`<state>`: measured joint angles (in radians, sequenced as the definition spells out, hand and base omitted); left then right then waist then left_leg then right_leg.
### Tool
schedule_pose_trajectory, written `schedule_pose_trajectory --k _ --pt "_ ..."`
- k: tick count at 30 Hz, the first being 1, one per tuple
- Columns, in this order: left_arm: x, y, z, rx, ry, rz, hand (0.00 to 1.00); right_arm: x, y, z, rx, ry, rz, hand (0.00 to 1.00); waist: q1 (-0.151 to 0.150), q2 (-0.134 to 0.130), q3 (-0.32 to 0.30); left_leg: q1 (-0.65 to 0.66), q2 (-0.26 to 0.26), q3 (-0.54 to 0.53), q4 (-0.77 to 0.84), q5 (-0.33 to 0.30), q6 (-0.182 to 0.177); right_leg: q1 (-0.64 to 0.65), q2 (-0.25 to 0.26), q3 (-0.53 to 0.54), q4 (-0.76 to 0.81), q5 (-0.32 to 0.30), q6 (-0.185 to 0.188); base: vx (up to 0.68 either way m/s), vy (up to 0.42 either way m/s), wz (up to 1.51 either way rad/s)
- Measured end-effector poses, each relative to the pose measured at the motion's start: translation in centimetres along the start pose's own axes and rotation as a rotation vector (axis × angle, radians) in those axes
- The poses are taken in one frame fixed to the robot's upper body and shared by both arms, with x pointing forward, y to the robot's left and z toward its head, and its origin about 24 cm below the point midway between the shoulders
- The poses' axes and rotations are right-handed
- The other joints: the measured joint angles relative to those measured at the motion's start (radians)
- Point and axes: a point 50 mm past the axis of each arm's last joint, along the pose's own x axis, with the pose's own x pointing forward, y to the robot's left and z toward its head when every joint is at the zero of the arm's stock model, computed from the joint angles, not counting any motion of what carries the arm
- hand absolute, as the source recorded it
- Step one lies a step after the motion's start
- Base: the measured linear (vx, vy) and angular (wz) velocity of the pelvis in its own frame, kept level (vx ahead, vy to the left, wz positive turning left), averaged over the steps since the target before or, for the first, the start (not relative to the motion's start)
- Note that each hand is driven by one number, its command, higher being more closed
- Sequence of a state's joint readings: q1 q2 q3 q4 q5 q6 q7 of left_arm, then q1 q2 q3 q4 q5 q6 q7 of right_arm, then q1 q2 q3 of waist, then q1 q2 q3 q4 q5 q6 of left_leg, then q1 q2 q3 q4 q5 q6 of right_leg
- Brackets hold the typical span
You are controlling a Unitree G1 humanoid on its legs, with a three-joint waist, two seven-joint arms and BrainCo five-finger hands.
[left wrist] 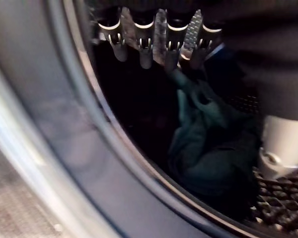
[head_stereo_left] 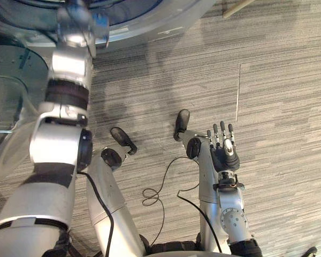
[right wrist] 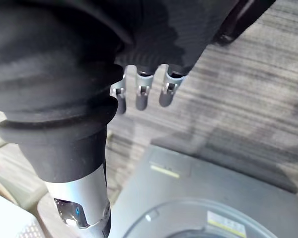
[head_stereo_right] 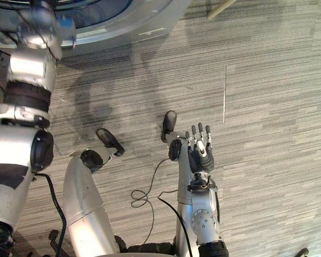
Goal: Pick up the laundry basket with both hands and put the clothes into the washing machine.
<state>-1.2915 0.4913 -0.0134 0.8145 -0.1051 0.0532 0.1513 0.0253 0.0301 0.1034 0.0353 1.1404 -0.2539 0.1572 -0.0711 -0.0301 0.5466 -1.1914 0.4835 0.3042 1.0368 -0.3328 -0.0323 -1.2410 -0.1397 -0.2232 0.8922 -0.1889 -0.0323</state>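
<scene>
Left hand (left wrist: 145,47) inside drum (left wrist: 280,210) — one garment (left wrist: 203,148)

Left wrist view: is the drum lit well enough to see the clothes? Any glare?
Left wrist view: drum dark, the teal clothes a dim mass past the left hand's fingers; soft sheen on the washing machine's door rim, no hard glare. Left eye view: carpet well lit around the open right hand.

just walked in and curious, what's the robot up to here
The robot's left hand is inside the washer drum, fingers relaxed just above dark teal clothes that lie in it. Its right hand hangs open over the carpet, holding nothing. At least some clothes look loaded already.
</scene>
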Motion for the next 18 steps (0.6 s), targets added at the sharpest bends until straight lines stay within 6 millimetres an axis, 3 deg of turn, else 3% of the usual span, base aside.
schedule_pose_trajectory --k 1,3,5,7,9,10,11,12,14,15,17,18 --pt "-0.3 0.1 -1.1 -0.006 0.028 0.004 0.00 0.1 -0.2 0.1 0.000 -0.004 -0.007 0.00 0.001 0.001 0.000 0.006 -0.002 0.002 -0.005 0.003 -0.001 0.004 0.000 0.001 -0.003 0.002 0.000 0.00 0.000 0.00" --pt "-2.5 0.0 -5.4 -0.027 0.103 -0.001 0.00 0.5 -0.7 0.1 0.001 -0.005 -0.034 0.00 0.006 0.003 0.000 0.038 -0.010 0.006 -0.021 0.010 -0.005 0.031 0.001 0.002 -0.013 0.005 -0.002 0.00 0.000 0.00" --pt "-3.8 -0.6 -7.2 -0.038 0.126 -0.020 0.00 0.7 -1.0 -0.1 -0.001 0.006 -0.044 0.00 0.009 0.005 0.000 0.057 -0.011 0.009 -0.027 0.011 -0.006 0.048 0.001 0.003 -0.016 0.005 -0.002 0.00 0.000 0.00" --pt "-6.7 -2.1 -10.7 -0.058 0.208 -0.070 0.00 0.5 -1.6 -0.2 -0.011 0.028 -0.070 0.00 0.012 0.009 0.000 0.110 -0.011 0.021 -0.044 0.012 -0.007 0.090 0.002 0.011 -0.027 0.005 -0.002 0.00 0.000 0.00" --pt "-12.0 -4.2 -15.6 -0.114 0.361 -0.122 0.00 0.2 -2.6 -0.3 -0.032 0.055 -0.111 0.00 0.021 0.026 -0.006 0.177 -0.014 0.031 -0.069 0.014 -0.011 0.156 0.005 0.010 -0.052 0.006 0.000 0.00 0.000 0.00" --pt "-13.4 -4.9 -16.6 -0.130 0.397 -0.140 0.00 0.1 -2.9 -0.4 -0.040 0.064 -0.126 0.00 0.024 0.028 -0.007 0.201 -0.016 0.037 -0.080 0.015 -0.013 0.175 0.005 0.011 -0.059 0.006 0.000 0.00 0.000 0.00" --pt "-16.7 -6.0 -18.5 -0.164 0.478 -0.176 0.00 -0.3 -3.6 -0.4 -0.071 0.089 -0.155 0.00 0.032 0.030 -0.008 0.257 -0.022 0.050 -0.105 0.020 -0.018 0.220 0.005 0.016 -0.074 0.006 0.001 0.00 0.000 0.00" --pt "-18.3 -6.4 -19.2 -0.186 0.512 -0.185 0.00 -0.6 -3.9 -0.3 -0.088 0.103 -0.165 0.00 0.035 0.032 -0.009 0.288 -0.028 0.054 -0.118 0.023 -0.021 0.245 0.005 0.017 -0.082 0.005 0.002 0.03 -0.041 0.04" --pt "-25.3 -7.4 -22.0 -0.232 0.679 -0.225 0.00 -2.2 -5.1 -0.3 -0.163 0.160 -0.207 0.00 0.041 0.055 -0.026 0.428 -0.037 0.070 -0.175 0.027 -0.028 0.380 0.013 0.017 -0.126 0.002 0.007 0.06 -0.034 0.01" --pt "-27.1 -7.7 -22.6 -0.245 0.727 -0.238 0.00 -2.9 -5.7 -0.2 -0.181 0.172 -0.228 0.00 0.044 0.064 -0.046 0.458 -0.039 0.073 -0.187 0.027 -0.028 0.409 0.015 0.016 -0.137 0.000 0.010 0.09 -0.020 -0.01" --pt "-33.5 -7.8 -23.7 -0.325 0.874 -0.248 0.00 -5.6 -7.9 0.6 -0.294 0.239 -0.319 0.00 0.051 0.090 -0.122 0.607 -0.059 0.102 -0.261 0.034 -0.041 0.538 0.013 0.022 -0.182 -0.010 0.024 0.11 -0.008 0.00" --pt "-34.6 -7.6 -23.8 -0.345 0.900 -0.243 0.00 -6.3 -8.4 0.9 -0.328 0.255 -0.340 0.00 0.055 0.091 -0.136 0.651 -0.067 0.112 -0.285 0.038 -0.046 0.573 0.013 0.025 -0.196 -0.011 0.025 0.12 -0.011 0.01"
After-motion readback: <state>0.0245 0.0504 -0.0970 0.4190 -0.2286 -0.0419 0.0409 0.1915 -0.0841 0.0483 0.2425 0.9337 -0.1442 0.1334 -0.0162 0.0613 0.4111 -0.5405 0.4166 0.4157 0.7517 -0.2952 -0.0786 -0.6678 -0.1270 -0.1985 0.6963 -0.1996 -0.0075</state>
